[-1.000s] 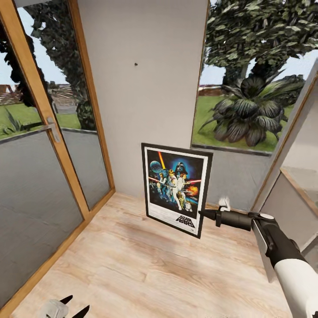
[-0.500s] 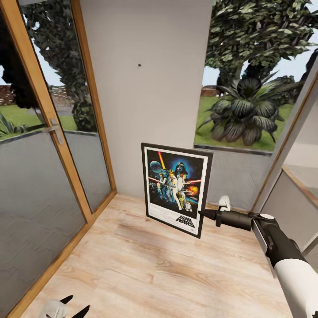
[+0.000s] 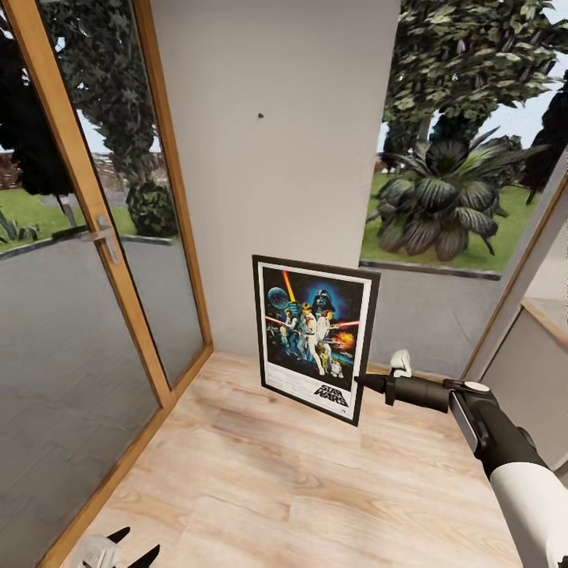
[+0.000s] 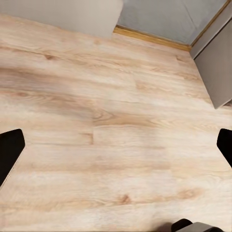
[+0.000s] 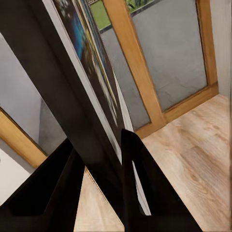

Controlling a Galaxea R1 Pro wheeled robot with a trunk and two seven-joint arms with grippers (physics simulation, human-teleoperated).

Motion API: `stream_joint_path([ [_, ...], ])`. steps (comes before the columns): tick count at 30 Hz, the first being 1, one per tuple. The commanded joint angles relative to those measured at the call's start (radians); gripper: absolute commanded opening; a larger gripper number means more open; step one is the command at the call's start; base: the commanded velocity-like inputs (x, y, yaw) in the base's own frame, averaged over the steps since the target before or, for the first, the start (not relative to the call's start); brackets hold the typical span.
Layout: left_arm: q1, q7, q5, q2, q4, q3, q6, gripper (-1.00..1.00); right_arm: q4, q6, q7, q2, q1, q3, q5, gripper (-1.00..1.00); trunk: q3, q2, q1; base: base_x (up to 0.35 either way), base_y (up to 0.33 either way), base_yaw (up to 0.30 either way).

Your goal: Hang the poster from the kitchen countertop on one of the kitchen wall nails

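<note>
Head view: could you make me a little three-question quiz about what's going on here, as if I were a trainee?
1. True or false: the right pincer grips the poster by its right edge, clear of the wooden floor.
2. The small dark nail on the wall sits: A) above the poster, B) below it, C) behind the glass door.
3. Fill in: the left pincer, low in the head view, holds ____.

Key: 1 true. 2 A. 3 nothing; its fingers stand apart over bare floor.
</note>
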Motion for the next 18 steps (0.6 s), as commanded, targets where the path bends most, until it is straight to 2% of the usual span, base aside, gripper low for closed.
stream_joint_path([
  [1,-0.001,-0.005,-0.002,0.0,-0.002,0.001,0.01,1.0,0.0,0.011,0.004,0.0,-0.001,0.0,-0.005,-1.0,-0.001,-0.002,0.001,0.263,0.195,-0.181],
  [10,0.0,-0.005,-0.002,0.0,-0.002,0.001,0.01,1.0,0.001,0.011,0.004,0.0,-0.001,0.0,-0.005,-1.0,0.005,-0.002,0.001,0.242,0.216,-0.223],
  [18,0.0,-0.005,-0.002,0.0,-0.002,0.001,0.01,1.0,0.001,0.011,0.004,0.0,-0.001,0.0,-0.005,-1.0,0.012,-0.002,0.001,0.138,0.272,-0.237],
])
